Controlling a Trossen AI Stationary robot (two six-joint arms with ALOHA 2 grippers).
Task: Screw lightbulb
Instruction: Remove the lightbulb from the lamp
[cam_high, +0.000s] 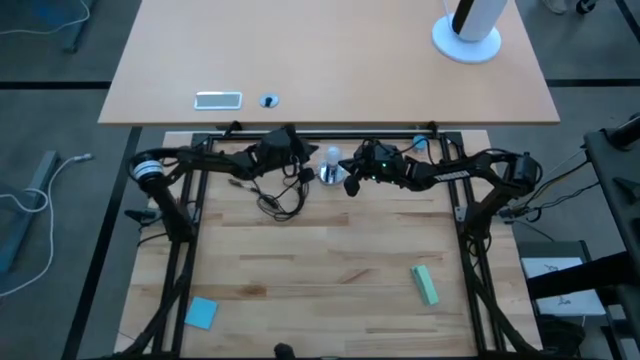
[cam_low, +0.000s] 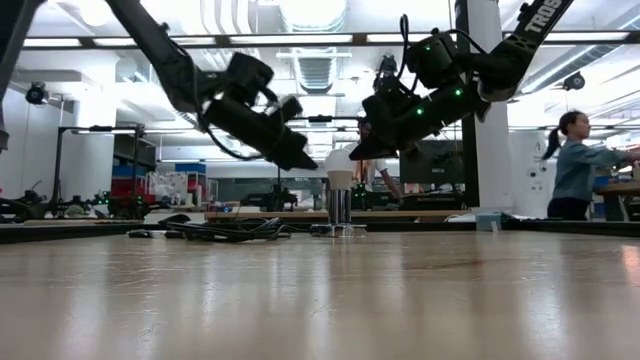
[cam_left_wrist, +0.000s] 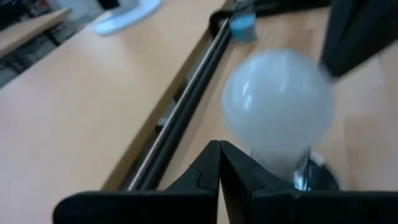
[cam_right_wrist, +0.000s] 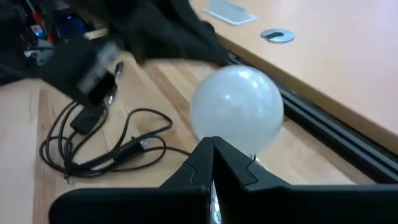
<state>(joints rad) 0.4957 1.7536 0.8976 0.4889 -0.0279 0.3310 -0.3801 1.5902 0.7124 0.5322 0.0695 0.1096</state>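
The lightbulb (cam_high: 332, 155) is seen upright in the silver socket (cam_high: 329, 176) at the table's far edge, near twelve o'clock from table centre. The left gripper (cam_high: 303, 176) is poised at the bulb's nine o'clock, the right gripper (cam_high: 352, 184) at its three o'clock; both pairs of jaws are pressed fully together and nothing is held. The black cord (cam_high: 275, 200) is coiled at the socket's seven o'clock. The turning step is judged to be in hand or pending. Next, the shut jaws close in on the bulb's glass from both sides to turn it between them.
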